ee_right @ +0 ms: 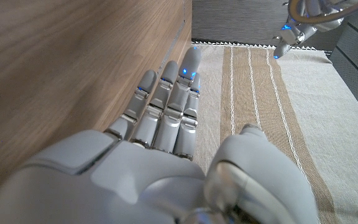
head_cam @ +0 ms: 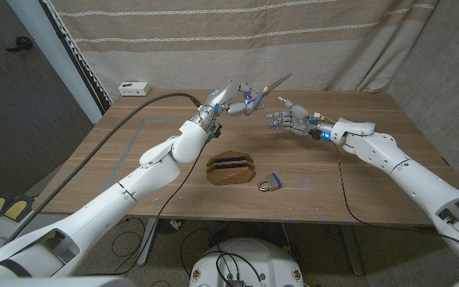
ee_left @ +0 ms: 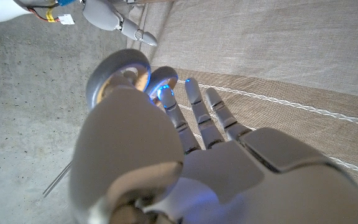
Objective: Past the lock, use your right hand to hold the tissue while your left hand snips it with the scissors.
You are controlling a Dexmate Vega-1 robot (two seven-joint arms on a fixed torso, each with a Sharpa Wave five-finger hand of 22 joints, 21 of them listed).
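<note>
My left hand (head_cam: 233,100) is raised over the far middle of the counter (head_cam: 357,171), fingers wrapped around the scissors (head_cam: 268,86). Their grey handles ring my fingers in the left wrist view, and in the head view the thin metal blades slant up and to the right, toward the striped curtain (head_cam: 213,32). I cannot tell whether the blades are parted.

My right hand (head_cam: 289,121) hangs in the air just beside the left, not touching it, palm side turned toward the scissors. Its fingers (ee_right: 166,106) lie straight and close side by side, the thumb a little off from them, holding nothing. I cannot make out any tissue between them.

Nearer my body, at the counter's middle, a wooden block (head_cam: 231,169) with two slots stands, and a padlock (head_cam: 269,184) with a blue body lies just beside it on the right. A white box (head_cam: 134,88) sits at the far left corner. The right half of the counter is bare wood but for a thin black cable, and another black cable (head_cam: 110,131) crosses the left half.
</note>
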